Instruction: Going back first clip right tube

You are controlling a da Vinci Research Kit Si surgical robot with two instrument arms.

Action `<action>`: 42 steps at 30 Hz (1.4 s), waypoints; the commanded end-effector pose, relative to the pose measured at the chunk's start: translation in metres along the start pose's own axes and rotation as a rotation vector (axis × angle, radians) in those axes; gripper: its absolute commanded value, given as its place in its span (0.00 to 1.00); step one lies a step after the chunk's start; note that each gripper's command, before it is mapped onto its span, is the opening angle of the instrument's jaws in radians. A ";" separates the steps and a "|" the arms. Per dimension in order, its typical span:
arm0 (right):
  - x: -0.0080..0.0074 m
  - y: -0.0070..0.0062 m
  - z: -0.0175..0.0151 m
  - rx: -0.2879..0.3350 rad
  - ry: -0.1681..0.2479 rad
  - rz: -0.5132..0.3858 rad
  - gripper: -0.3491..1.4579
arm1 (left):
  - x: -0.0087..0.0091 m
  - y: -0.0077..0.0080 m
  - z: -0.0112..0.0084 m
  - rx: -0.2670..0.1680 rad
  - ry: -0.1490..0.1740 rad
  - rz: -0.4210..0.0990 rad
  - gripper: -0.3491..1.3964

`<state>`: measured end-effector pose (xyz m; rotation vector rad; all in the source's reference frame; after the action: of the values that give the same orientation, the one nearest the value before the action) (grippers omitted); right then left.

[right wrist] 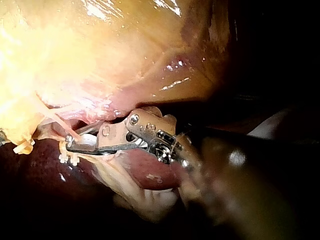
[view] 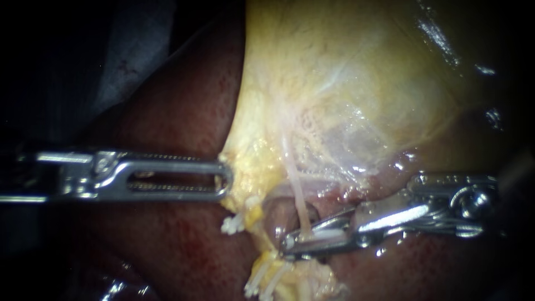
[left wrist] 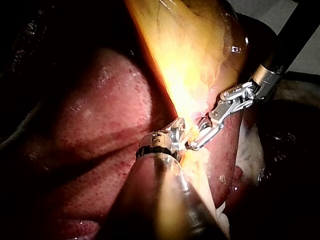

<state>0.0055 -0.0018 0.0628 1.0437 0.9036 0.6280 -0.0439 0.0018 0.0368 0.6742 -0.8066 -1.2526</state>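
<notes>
A thin pale tube (view: 295, 189) runs down from the yellow gallbladder (view: 345, 72) into the jaws of my right instrument (view: 290, 245). Those jaws lie close together on a white clip (view: 323, 234) that sits around the tube. The right wrist view shows the same: the instrument (right wrist: 69, 144) holds the clip (right wrist: 86, 142) where the tube (right wrist: 57, 122) enters. My left instrument (view: 225, 178) has its slotted jaws shut on the gallbladder's lower left edge, holding it taut. In the left wrist view the two instruments (left wrist: 179, 131) (left wrist: 192, 146) meet at that edge.
Dark red liver (view: 167, 239) lies below and left of the gallbladder. More white clips sit on fatty strands just below the left jaws (view: 231, 224) and lower down (view: 259, 284). A glistening membrane (view: 356, 139) spans the gallbladder above the right instrument.
</notes>
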 end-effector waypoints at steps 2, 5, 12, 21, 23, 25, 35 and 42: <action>0.0000 0.0000 0.0000 0.000 0.000 -0.001 0.00 | 0.0000 0.0000 0.0000 0.000 0.000 0.000 0.00; 0.0000 0.0000 0.0000 0.000 0.000 -0.001 0.00 | 0.0000 0.0000 0.0000 0.000 0.000 0.000 0.00; 0.0000 0.0000 0.0001 0.000 0.000 -0.001 0.00 | 0.0000 0.0000 0.0000 0.000 0.000 0.000 0.00; -0.0001 -0.0003 0.0001 -0.007 0.020 -0.001 0.28 | 0.0001 0.0000 0.0001 -0.001 -0.001 0.001 0.00; -0.0001 -0.0004 0.0002 -0.007 0.033 0.000 0.36 | 0.0001 0.0000 0.0001 -0.001 -0.001 0.001 0.00; 0.0000 -0.0005 0.0002 -0.007 0.042 0.000 0.39 | 0.0001 0.0000 0.0001 -0.001 -0.001 0.001 0.00; 0.0004 -0.0006 0.0000 -0.018 0.057 -0.049 0.45 | 0.0001 0.0001 0.0001 -0.001 -0.001 0.001 0.00; 0.0004 -0.0006 -0.0001 -0.023 0.059 -0.095 0.47 | 0.0001 0.0001 0.0001 -0.001 -0.001 0.001 0.00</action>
<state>0.0056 -0.0016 0.0620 0.9597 0.9902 0.5911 -0.0440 0.0017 0.0369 0.6728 -0.8069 -1.2525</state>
